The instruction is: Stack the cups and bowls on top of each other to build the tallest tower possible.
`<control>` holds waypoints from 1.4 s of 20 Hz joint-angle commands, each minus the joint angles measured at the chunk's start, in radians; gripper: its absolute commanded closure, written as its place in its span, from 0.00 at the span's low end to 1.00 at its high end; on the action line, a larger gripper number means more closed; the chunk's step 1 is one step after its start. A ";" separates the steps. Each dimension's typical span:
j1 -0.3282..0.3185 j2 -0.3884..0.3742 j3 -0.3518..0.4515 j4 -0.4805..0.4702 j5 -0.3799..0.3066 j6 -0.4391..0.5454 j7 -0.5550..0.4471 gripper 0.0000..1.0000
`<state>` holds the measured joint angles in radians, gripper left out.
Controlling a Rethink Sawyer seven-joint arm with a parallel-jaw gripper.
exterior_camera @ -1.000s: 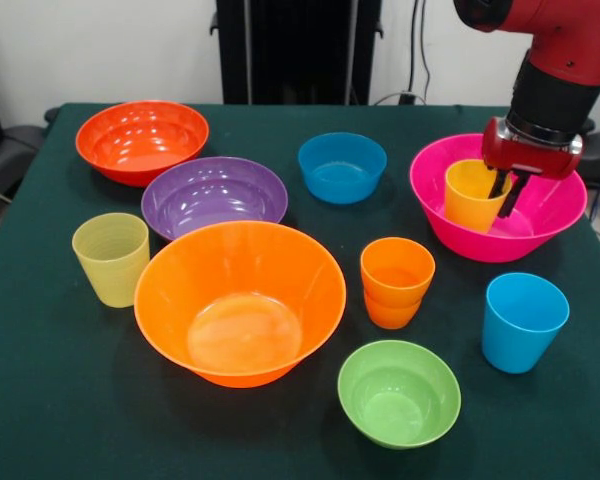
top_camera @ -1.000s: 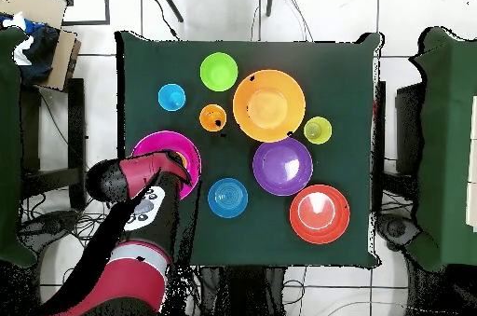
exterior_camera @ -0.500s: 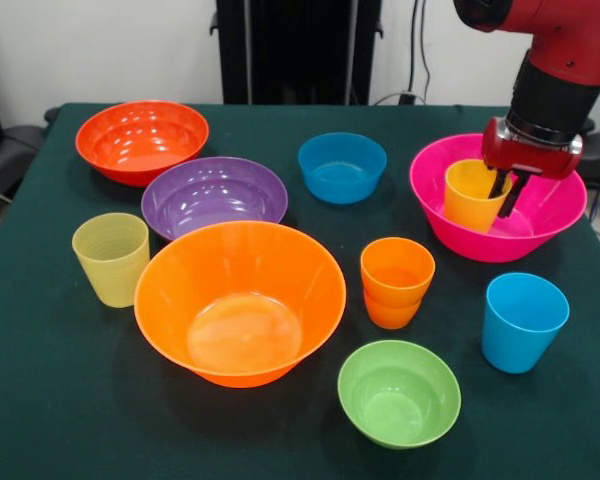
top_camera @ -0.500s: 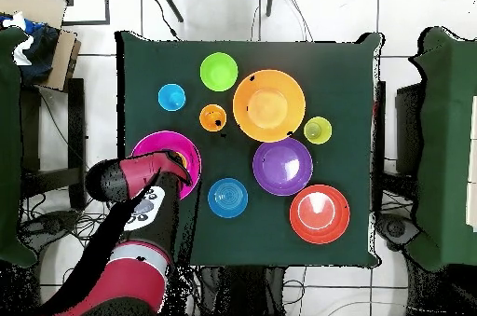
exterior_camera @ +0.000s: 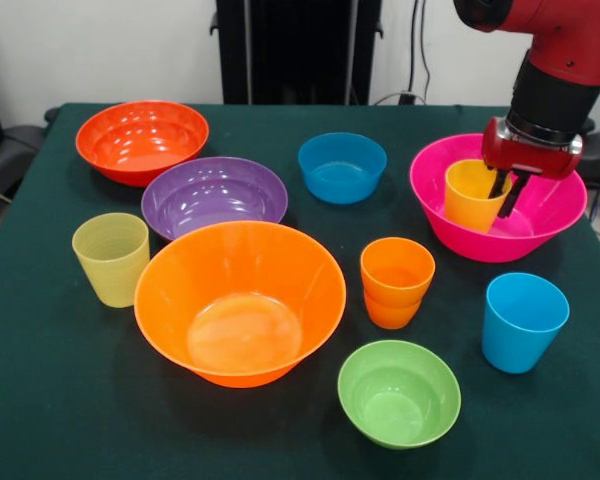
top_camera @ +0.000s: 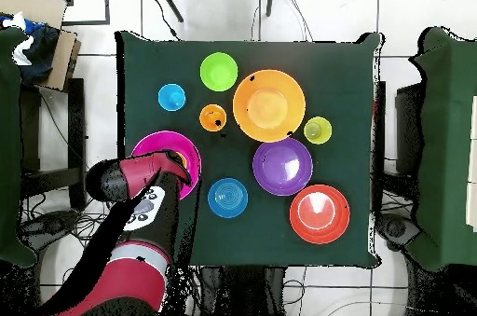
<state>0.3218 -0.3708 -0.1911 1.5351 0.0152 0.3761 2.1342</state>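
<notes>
A yellow cup (exterior_camera: pixel 470 198) stands inside the hot pink bowl (exterior_camera: pixel 450 232) at the right of the front view. My gripper (exterior_camera: pixel 505 193) reaches down at the cup's right rim, one finger inside and one outside, shut on its wall. On the cloth around it sit the large orange bowl (exterior_camera: pixel 240 300), purple bowl (exterior_camera: pixel 214 195), red-orange bowl (exterior_camera: pixel 142 140), blue bowl (exterior_camera: pixel 342 167), lime green bowl (exterior_camera: pixel 399 392), orange cup (exterior_camera: pixel 396 282), sky blue cup (exterior_camera: pixel 524 320) and ribbed pale yellow-green cup (exterior_camera: pixel 111 258). In the overhead view my arm (top_camera: pixel 140 182) covers part of the pink bowl (top_camera: pixel 154 143) and hides the gripper.
The dark green table (exterior_camera: pixel 40 400) carries every vessel. The sky blue cup stands just in front of the pink bowl. Other green-covered tables (top_camera: pixel 447 144) flank this one in the overhead view.
</notes>
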 commanded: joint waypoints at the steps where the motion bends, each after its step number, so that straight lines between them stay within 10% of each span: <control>1: 0.004 -0.004 0.063 -0.048 -0.033 0.016 0.050 1.00; 28: -0.010 -0.008 0.077 -0.048 -0.032 0.013 0.039 1.00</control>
<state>0.3218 -0.3708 -0.1911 1.5351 0.0152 0.3761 2.1342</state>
